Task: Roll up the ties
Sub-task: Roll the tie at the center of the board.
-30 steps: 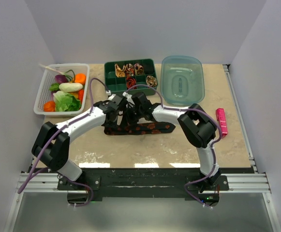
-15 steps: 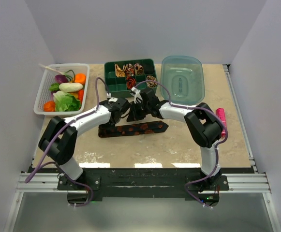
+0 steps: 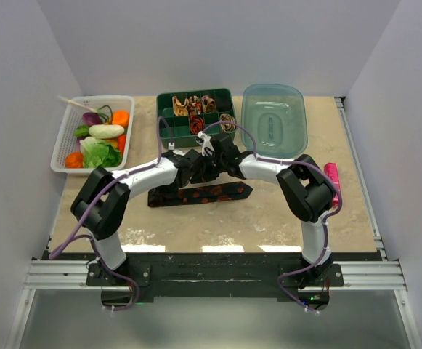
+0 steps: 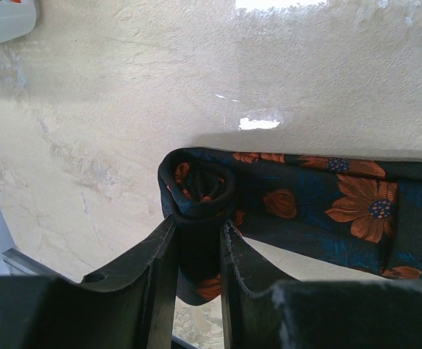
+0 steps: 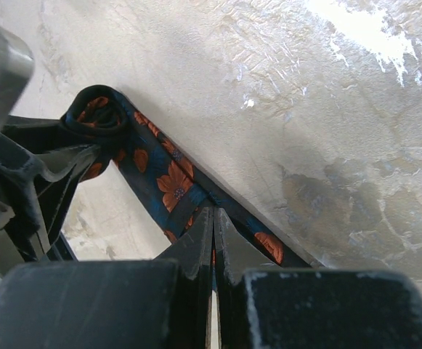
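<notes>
One long black tie (image 3: 211, 193) with orange flowers lies across the middle of the table, its left end raised and rolled into a small coil (image 4: 200, 187). My left gripper (image 4: 197, 222) is shut on that coil, which sticks out past the fingertips. The rest of the tie (image 4: 341, 207) runs off to the right. My right gripper (image 5: 212, 214) is shut and empty just above the flat tie (image 5: 168, 178) a short way along from the coil (image 5: 98, 113). From above, the left gripper (image 3: 196, 171) and the right gripper (image 3: 209, 166) meet just above the tie. Several rolled ties (image 3: 194, 104) sit in a green tray (image 3: 160, 116).
A white basket (image 3: 60, 142) of toy vegetables stands at the far left. A clear blue-green lid (image 3: 274, 120) lies right of the green tray. A small pink bar (image 3: 332, 182) lies near the right edge. Purple cables loop over both arms.
The right gripper has moved slightly toward the far side, the left arm swinging right. The tie's rolled end has come down a little and the flat part has shifted slightly left.
</notes>
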You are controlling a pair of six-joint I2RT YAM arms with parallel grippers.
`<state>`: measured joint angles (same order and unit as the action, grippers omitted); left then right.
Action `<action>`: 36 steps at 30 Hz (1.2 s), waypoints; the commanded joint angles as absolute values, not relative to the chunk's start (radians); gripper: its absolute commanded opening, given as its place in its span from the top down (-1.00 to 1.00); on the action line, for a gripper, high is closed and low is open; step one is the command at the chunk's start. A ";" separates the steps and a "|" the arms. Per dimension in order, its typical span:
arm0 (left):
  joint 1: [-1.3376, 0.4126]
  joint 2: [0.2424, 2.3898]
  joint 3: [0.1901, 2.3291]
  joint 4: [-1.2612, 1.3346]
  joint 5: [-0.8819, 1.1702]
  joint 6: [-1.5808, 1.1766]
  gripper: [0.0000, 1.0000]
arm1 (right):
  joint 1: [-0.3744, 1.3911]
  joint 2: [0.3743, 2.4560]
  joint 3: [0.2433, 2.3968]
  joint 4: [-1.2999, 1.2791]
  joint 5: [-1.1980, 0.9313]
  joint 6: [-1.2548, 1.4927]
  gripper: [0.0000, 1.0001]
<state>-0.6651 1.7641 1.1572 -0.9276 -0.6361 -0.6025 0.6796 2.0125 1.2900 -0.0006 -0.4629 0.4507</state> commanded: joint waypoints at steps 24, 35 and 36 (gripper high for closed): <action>-0.667 1.698 1.138 -0.653 -0.348 -0.569 -0.21 | 0.678 2.008 1.318 0.003 -0.483 0.414 1.00; -0.527 1.422 1.039 -0.529 -0.145 -0.543 -0.46 | 0.690 1.985 1.324 -0.014 -0.485 0.417 1.00; -0.503 1.402 1.002 -0.496 -0.115 -0.534 -0.47 | 0.696 1.983 1.330 -0.015 -0.485 0.416 1.00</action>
